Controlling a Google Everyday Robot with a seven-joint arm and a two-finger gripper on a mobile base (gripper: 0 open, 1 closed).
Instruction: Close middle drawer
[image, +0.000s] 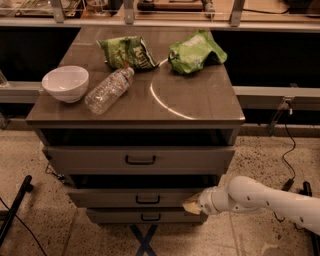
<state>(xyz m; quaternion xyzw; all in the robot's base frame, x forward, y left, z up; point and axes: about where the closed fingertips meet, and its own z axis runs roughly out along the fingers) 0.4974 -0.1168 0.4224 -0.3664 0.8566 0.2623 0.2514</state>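
Note:
The middle drawer is a grey-brown flat front with a small dark bar handle. It sits between the taller top drawer and the slim bottom drawer. It stands out a little beyond the bottom drawer, with a dark gap above it. My gripper is at the end of the white arm, at the right end of the middle drawer's front. It is level with the handle and to its right.
On the cabinet top are a white bowl, a clear plastic bottle lying on its side and two green chip bags. The top drawer stands out slightly. A black leg is on the floor at left and cables are at right.

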